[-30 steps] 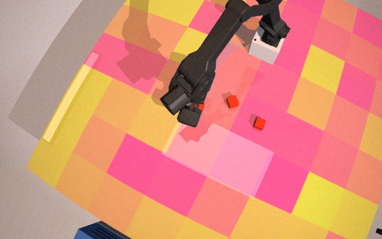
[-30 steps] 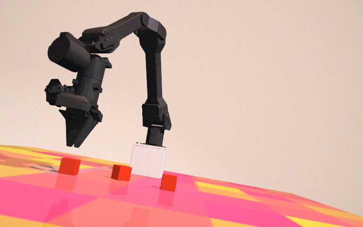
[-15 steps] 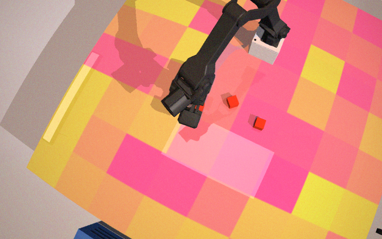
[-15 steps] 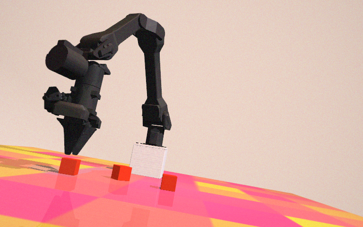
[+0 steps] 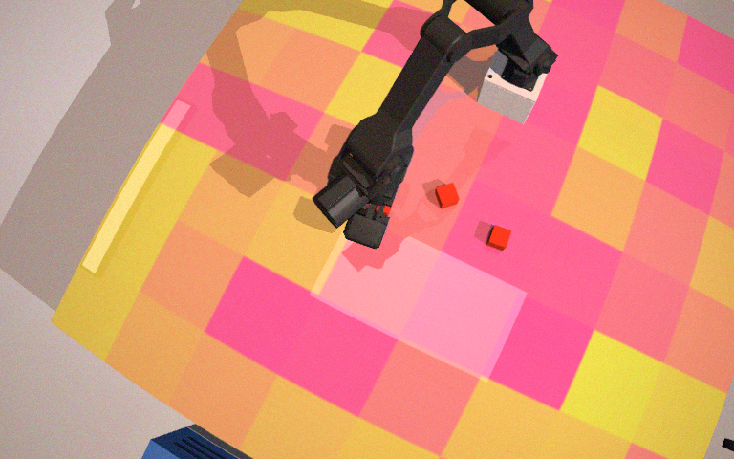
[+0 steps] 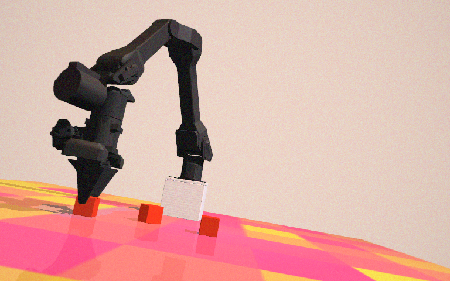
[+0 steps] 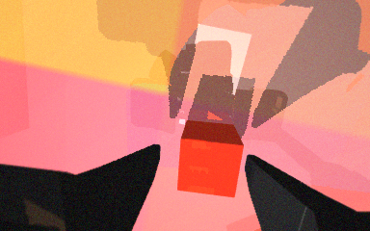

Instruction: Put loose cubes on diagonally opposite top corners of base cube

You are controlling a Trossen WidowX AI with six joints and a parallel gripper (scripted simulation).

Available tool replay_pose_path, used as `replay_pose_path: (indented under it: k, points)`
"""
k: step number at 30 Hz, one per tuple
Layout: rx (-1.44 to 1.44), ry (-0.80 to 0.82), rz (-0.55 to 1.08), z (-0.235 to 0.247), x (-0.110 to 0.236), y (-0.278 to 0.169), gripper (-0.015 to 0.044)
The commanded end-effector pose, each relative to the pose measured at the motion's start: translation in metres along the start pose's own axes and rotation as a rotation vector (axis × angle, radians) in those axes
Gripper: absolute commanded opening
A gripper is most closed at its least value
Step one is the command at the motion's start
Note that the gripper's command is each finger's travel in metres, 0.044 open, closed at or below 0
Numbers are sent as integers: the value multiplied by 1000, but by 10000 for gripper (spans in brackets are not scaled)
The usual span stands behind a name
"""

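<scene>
Three red cubes stand apart on the table. They look alike, and I cannot tell which one is the base cube. The first cube is at the left in the exterior view and mostly hidden under the arm in the top view. My gripper points down over it and is open, with the fingertips low on either side and gaps to the cube in the wrist view. The second cube is in the middle. The third cube is farthest right.
The white block under the arm's base stands behind the cubes. A pale strip lies near the left table edge. A blue object is at the bottom left, beyond the table edge.
</scene>
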State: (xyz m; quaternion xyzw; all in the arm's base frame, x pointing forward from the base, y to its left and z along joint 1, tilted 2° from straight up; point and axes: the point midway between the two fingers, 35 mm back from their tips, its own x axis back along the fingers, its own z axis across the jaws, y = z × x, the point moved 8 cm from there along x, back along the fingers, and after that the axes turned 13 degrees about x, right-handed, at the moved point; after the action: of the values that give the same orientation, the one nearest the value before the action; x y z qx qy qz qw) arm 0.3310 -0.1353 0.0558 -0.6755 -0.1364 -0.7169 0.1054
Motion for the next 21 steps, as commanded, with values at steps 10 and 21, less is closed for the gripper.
replay_pose_path:
  k: [10, 21]
  points:
    - [6, -13, 5, -1, 0, -1, 105]
    - [6, -13, 4, 3, 33, 2, 105]
